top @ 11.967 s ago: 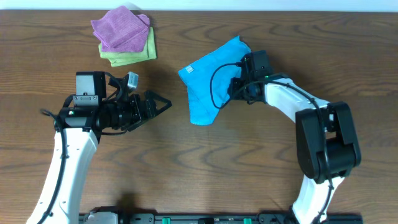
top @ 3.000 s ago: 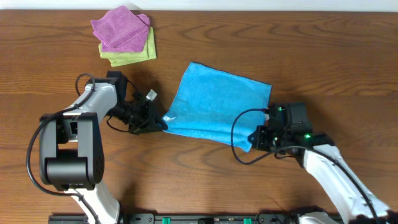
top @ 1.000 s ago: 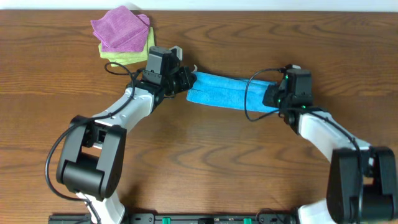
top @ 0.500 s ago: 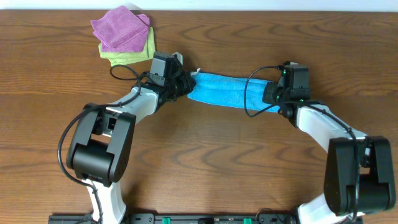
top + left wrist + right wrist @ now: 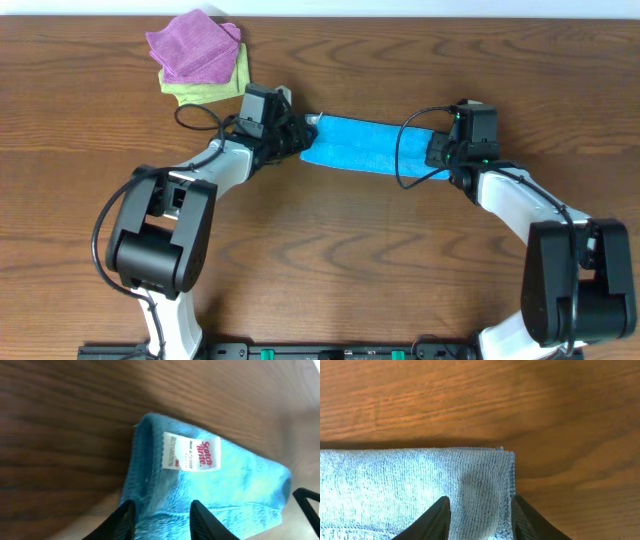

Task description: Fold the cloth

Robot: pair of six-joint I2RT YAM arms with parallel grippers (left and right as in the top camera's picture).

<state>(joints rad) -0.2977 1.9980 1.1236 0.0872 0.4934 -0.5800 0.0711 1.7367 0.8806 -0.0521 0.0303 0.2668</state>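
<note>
Since three seconds ago, the cloth (image 5: 362, 146) has been changed from a flat spread sheet near the table's middle into a narrow folded strip, and both arms have been carried toward the far edge; over the last half second hardly any shift is to be seen. The strip is laid on the table (image 5: 330, 260) in its far half, roughly midway between the left and right edges, its right end slanted slightly toward the near edge. The left gripper (image 5: 300, 135) is set at the strip's left end and the right gripper (image 5: 440, 155) at its right end. In the left wrist view the left gripper (image 5: 160, 510) is seen with its jaws parted a modest way, the cloth (image 5: 235, 485) lying uncrumpled between and beyond the two fingers (image 5: 125, 516); nothing is seen pinched. The right gripper (image 5: 479, 515) is likewise parted a modest way, its fingers (image 5: 434, 517) set over the folded corner of the cloth (image 5: 395, 480), which lies flat on the wood. A white tag (image 5: 192, 453) is sewn at the cloth's end edge; red lettering on it can be read as "Scotch-Brite", while the smaller print is too blurred to read. Near the far left corner a purple cloth (image 5: 193, 46) is stacked on a light green cloth (image 5: 215, 88).
</note>
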